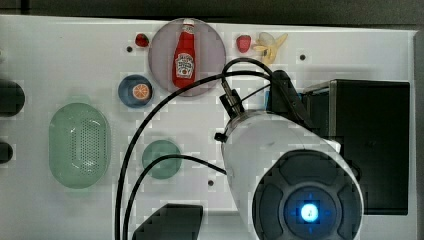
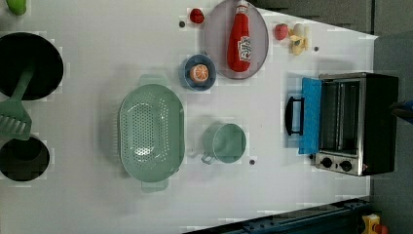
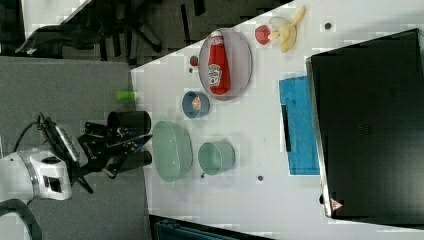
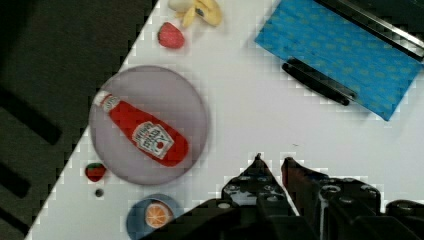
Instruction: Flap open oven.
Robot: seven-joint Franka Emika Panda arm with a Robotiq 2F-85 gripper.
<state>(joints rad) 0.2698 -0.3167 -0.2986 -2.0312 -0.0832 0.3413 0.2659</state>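
The oven (image 2: 360, 122) stands at the left view's right, black with a silver front frame and small knobs. Its blue-tinted door (image 2: 310, 114) is folded down flat on the table, with the black bar handle (image 2: 293, 115) pointing away from the cavity. In the wrist view the door (image 4: 345, 55) and handle (image 4: 315, 82) lie well clear of my gripper (image 4: 272, 162). The fingertips stand a narrow gap apart with nothing between them. In the right view my gripper (image 3: 145, 140) is far from the oven (image 3: 370, 125). In the top view my arm covers the oven's front.
A ketchup bottle (image 2: 241, 41) lies on a grey plate (image 2: 214, 34). Near it are a blue bowl (image 2: 185, 78) holding an orange slice, a green colander (image 2: 151, 131), a green cup (image 2: 224, 142), strawberries and a banana (image 2: 298, 38). Black pots and a green spatula (image 2: 14, 114) sit at the left view's left.
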